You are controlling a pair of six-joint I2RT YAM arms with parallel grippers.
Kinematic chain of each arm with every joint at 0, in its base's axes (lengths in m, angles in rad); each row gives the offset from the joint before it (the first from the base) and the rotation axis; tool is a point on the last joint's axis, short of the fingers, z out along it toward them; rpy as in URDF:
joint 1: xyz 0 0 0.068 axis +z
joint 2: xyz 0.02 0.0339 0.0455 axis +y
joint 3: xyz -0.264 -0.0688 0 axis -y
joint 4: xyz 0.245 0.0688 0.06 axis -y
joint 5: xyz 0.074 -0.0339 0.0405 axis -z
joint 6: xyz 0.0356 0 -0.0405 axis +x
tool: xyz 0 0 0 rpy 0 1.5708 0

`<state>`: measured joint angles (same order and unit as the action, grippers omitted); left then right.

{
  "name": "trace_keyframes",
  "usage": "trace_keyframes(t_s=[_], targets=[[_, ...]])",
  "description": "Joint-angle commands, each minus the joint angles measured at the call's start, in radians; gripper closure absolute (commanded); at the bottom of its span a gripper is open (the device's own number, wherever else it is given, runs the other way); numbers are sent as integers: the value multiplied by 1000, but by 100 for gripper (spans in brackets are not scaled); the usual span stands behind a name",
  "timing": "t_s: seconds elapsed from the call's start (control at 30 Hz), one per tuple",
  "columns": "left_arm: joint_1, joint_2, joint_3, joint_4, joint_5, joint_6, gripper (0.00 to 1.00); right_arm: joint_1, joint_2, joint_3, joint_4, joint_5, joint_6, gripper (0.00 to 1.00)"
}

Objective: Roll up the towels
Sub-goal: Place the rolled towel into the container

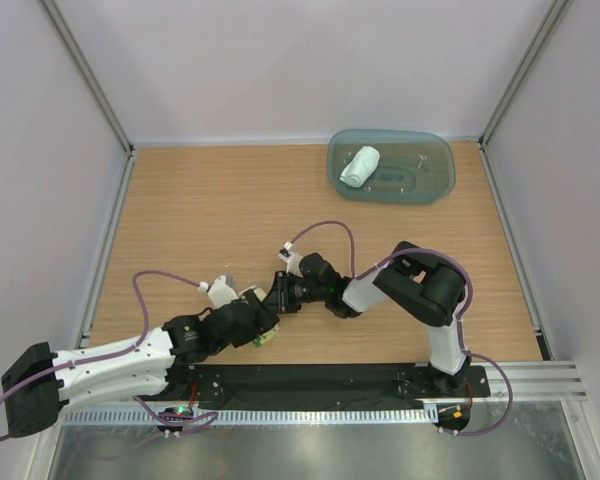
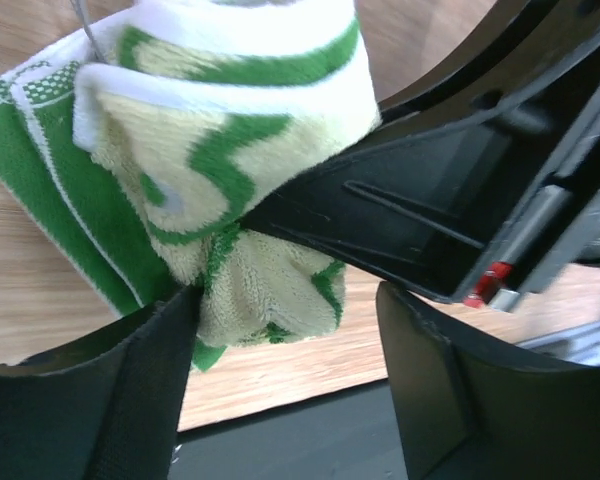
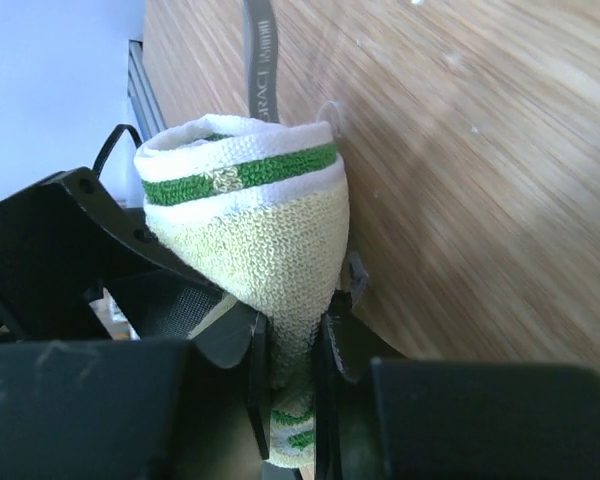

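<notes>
**A:** Starting at the left, what is hard to make out?

**B:** From above, the left gripper [image 1: 268,322] and right gripper [image 1: 280,298] meet nose to nose near the front edge of the table [image 1: 200,220]. Their black bodies hide nearly all of the patterned towel [image 1: 263,339]. Only a green-and-yellow scrap shows beneath them.

**A:** Where is that towel relative to the left gripper?

**B:** In the left wrist view, the rolled cloth fills the upper left. Its lower end hangs between the fingers [image 2: 130,400], touching the one on the view's left and clear of the other. The jaws stand wide and grip nothing. The right gripper's dark body crosses in from the right, against the cloth.

**A:** And the right gripper?

**B:** Its jaws are narrow, pinching the roll's lower end. The roll rises from the fingers [image 3: 332,350] with its white-and-green band on top. The bottom tip shows just above the picture's edge.

**A:** And farthest right?

**B:** The plain towel [image 1: 360,166] lies rolled in the left part of the teal tray [image 1: 430,182], at the table's back edge, right of centre, well apart from both grippers.
</notes>
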<state>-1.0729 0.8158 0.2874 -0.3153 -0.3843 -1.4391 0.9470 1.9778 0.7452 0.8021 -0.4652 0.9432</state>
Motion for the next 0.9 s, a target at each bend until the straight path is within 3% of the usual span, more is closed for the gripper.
trace_keyframes(t_s=[0.0,0.2,0.43,0.67,0.87], targets=[[1,45,91,-175,-31,166,27,-2,-115,77,-214,77,-132,99],[1,48,194,-196,-67,287,24,-155,-258,181,-470,30,-247,99],[1,31,159,-91,-57,379,24,-422,-347,411,-753,-27,-374,99],[1,66,44,113,-11,427,24,-729,-281,647,-879,-95,-389,99],[1,94,3,215,13,456,24,-901,-134,824,-873,-127,-353,99]])
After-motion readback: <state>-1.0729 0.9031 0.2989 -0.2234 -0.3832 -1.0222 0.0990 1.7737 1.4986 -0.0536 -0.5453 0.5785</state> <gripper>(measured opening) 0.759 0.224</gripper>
